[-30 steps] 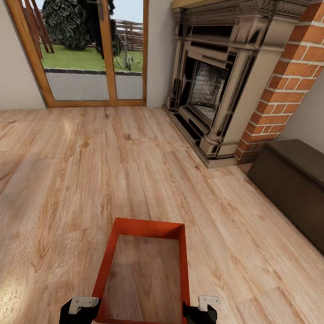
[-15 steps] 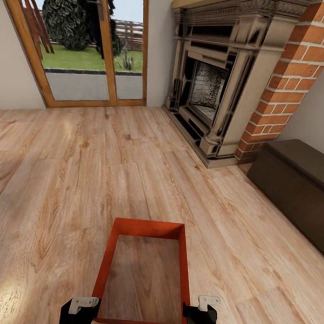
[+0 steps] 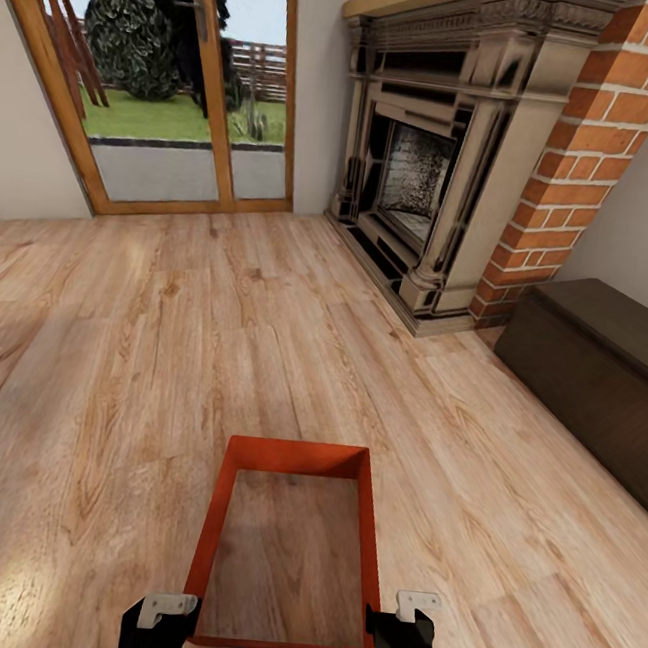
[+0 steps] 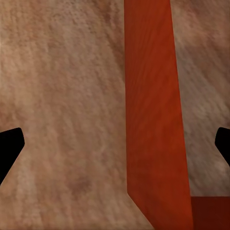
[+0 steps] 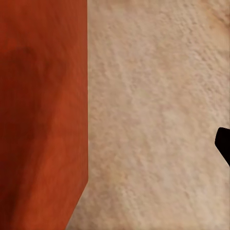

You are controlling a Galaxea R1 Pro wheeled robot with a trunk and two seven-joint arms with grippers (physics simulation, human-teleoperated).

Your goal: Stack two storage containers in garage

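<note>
The orange-red, thin-walled, open-top rectangular plastic container (image 3: 289, 546) sits on the light wood-plank floor (image 3: 160, 346) between the spread-open, empty left gripper (image 3: 162, 616) and right gripper (image 3: 409, 621); likely light, stiff, slippery, best clamped at its long walls.

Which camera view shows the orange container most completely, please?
The head view: the storage container appears whole there, with its open top and all four walls, on the wood floor between the two claws. The left wrist view shows one wall and a corner; the right wrist view shows one wall.
</note>
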